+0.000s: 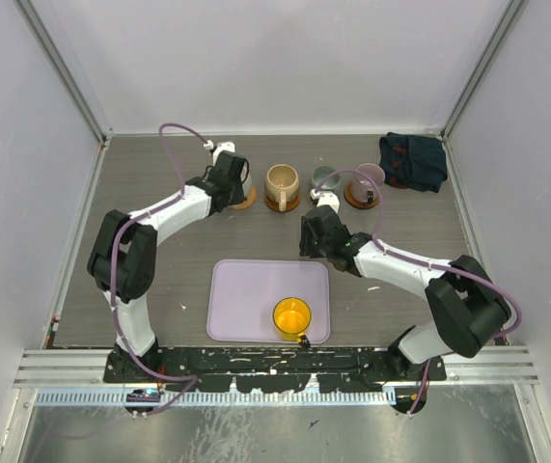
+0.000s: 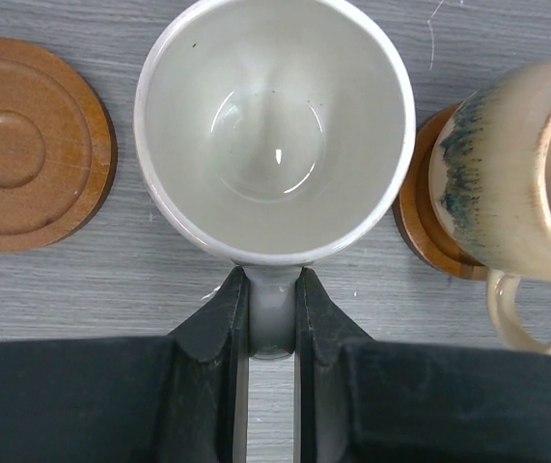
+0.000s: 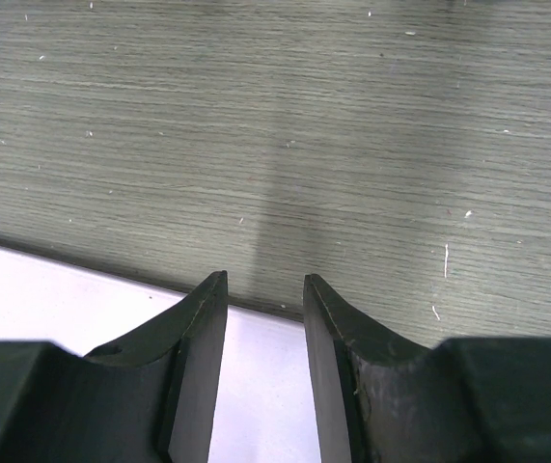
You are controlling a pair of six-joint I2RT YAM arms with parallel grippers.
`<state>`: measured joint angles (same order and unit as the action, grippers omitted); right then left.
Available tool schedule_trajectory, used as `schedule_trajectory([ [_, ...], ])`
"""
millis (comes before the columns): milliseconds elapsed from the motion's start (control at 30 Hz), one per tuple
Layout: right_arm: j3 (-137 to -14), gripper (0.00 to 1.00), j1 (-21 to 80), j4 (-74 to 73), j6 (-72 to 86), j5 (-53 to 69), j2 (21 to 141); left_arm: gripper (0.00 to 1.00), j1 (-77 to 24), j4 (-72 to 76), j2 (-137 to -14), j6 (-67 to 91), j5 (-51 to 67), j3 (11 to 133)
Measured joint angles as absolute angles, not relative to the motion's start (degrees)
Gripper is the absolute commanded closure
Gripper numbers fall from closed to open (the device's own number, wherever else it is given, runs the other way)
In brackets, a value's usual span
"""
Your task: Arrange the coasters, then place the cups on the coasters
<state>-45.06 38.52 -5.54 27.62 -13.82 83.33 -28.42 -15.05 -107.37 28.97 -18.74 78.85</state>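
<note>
Pinching the handle of the white cup (image 2: 275,125) with the left gripper (image 2: 273,289). Jaws drawn in narrow, one finger on each side of the handle, lower centre of the left wrist view. Cup upright, empty, filling upper centre. Cannot tell whether resting on something or lifted. Bare coaster (image 2: 29,145) at left edge, apart from the white cup. At right edge, tan cup (image 2: 516,174) sitting on second coaster (image 2: 418,217), handle toward bottom of frame.

Top view, row across upper centre:
- White cup and left gripper at the left end.
- Half-hidden coaster (image 1: 245,201) just below-right of the white cup.
- Tan cup next.
- Grey-green cup (image 1: 325,177) after that. Underside blocked by the right arm, cannot tell what is beneath.
- Mauve cup (image 1: 370,175) on far coaster (image 1: 360,197) at the right end.

Yellow cup (image 1: 292,316) upright in the lower right part of the lavender tray (image 1: 256,289), lower centre of frame. Dark cloth (image 1: 413,160) bunched in the upper right corner of the table (image 1: 159,280).

Right gripper (image 3: 263,289) partly open, nothing between the fingers, hanging over the line where tray edge meets table. In the top view, close to the tray's upper right corner, centre of frame.
</note>
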Motion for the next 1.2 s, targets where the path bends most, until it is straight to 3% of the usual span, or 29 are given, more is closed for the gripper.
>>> schedule_trajectory([
  [1200,-44.6,0.57,38.5,-4.7,28.0,-13.8,83.4,1.00,-28.4,-17.9,-110.7,25.9,-17.5,82.4],
])
